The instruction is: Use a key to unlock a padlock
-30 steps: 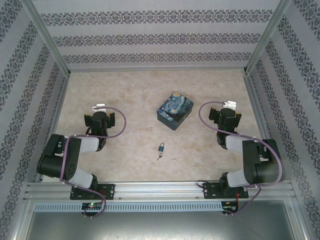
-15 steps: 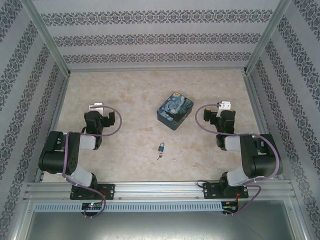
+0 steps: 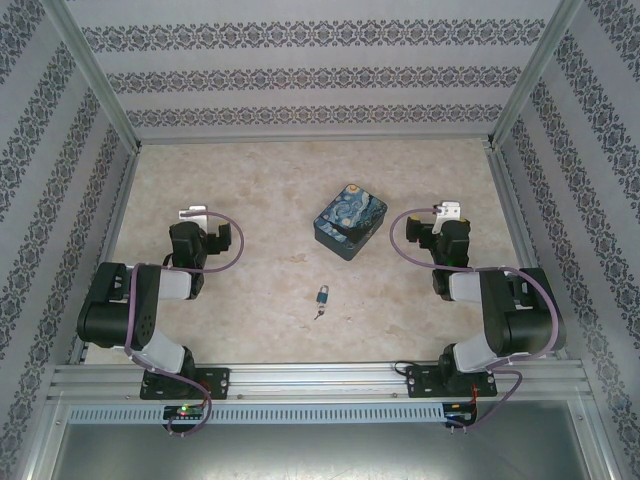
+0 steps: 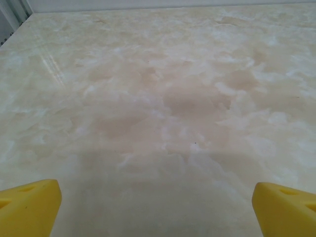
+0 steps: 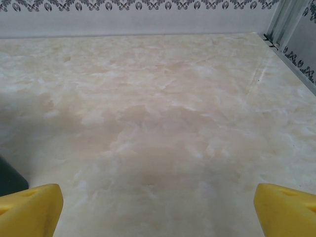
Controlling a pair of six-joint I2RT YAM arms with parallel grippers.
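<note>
My left jaws stand wide open, holding nothing; the left wrist view puts their yellow tips [image 4: 27,207] in the bottom corners over bare marbled surface [image 4: 163,98]. From above, my left arm [image 3: 130,315] sits folded at left of frame, wrist aimed at the far wall. The padlock [image 3: 324,294] lies lower centre, the key [image 3: 319,314] just below it, the painted tin [image 3: 350,222] above both. My right jaws, equally wide and empty, end a folded right arm [image 3: 505,320] at right.
</note>
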